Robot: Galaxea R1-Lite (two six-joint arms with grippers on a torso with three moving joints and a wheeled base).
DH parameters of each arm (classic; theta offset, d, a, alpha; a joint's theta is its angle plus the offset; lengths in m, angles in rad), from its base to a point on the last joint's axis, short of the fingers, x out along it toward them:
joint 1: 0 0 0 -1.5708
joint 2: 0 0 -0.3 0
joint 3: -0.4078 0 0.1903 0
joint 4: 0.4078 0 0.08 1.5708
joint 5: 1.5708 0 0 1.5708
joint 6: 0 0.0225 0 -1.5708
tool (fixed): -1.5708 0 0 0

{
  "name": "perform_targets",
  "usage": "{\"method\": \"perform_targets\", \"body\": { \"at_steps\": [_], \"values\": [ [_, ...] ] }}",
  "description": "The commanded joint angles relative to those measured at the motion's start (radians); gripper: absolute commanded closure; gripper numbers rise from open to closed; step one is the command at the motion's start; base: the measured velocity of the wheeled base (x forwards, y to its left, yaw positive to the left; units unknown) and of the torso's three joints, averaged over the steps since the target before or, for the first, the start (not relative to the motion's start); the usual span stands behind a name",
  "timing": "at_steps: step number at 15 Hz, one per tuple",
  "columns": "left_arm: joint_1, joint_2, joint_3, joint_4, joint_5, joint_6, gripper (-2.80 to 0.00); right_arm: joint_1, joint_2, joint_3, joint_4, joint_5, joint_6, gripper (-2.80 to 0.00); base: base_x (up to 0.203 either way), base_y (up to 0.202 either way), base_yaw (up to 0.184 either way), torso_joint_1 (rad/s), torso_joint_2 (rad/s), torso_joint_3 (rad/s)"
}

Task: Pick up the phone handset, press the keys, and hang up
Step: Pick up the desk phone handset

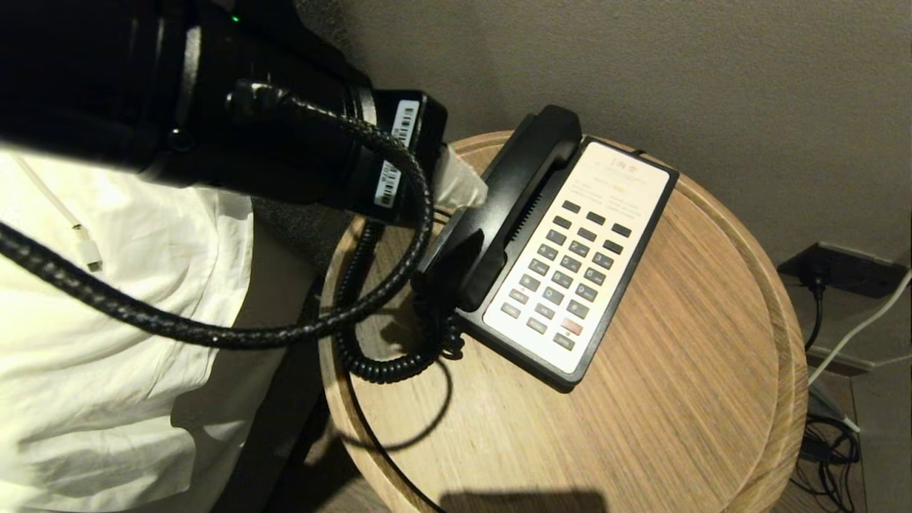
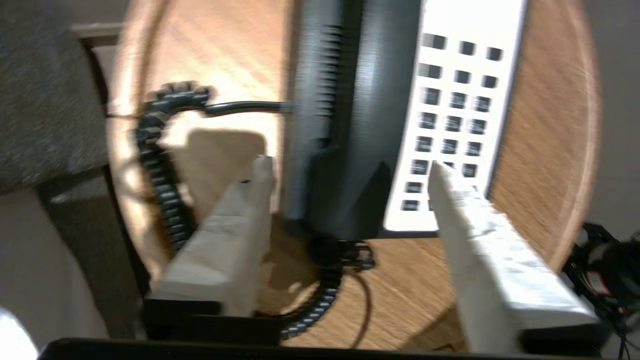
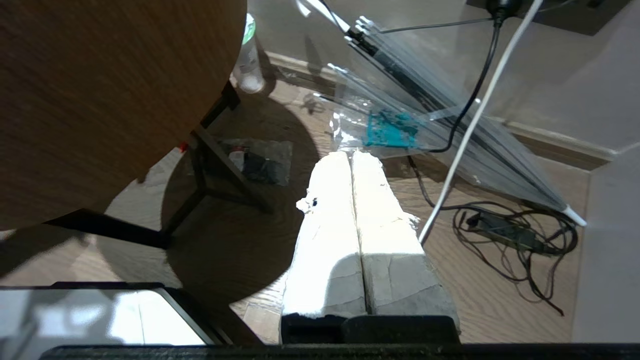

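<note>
Head view: phone handset (image 1: 509, 206) sits on its cradle on the phone base (image 1: 577, 263), round counter (image 1: 684, 399). Left pincer (image 2: 350, 175) mostly hidden by arm; blurry wrist view shows fingers spread, straddling handset, gripping nothing. Right pincer (image 3: 352, 157) closed, empty, over floor.

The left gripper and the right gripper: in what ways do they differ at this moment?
The left gripper has its fingers spread open, one on each side of the phone handset; the right gripper has its fingers pressed together and holds nothing. The left gripper is over the round wooden table, at the phone; the right gripper hangs below the tabletop, pointing at the floor with its cables. Both have white-covered fingers.
</note>
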Motion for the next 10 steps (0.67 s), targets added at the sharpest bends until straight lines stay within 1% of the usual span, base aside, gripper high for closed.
{"method": "perform_targets", "body": {
  "at_steps": [1,4,8,10],
  "values": [
    [-0.022,0.009,0.002,0.0,0.005,0.021,-2.8,0.0,0.0,0.0,0.0,0.001,-0.001,0.0,0.0,0.0,0.0,0.0,0.0,0.0],
    [-0.062,0.03,0.006,-0.016,0.007,0.059,-2.8,0.0,-0.001,0.0,0.0,0.0,-0.001,0.0,0.0,0.0,0.0,0.0,0.0,0.0],
    [-0.076,0.021,0.055,-0.012,0.007,0.111,-2.8,0.0,0.0,0.0,0.0,0.001,-0.001,0.0,0.0,0.0,0.0,0.0,0.0,0.0],
    [-0.079,0.013,0.079,-0.015,0.01,0.104,-2.8,0.0,0.0,0.0,0.0,0.001,-0.001,0.0,0.0,0.0,0.0,0.0,0.0,0.0]
  ]
}}
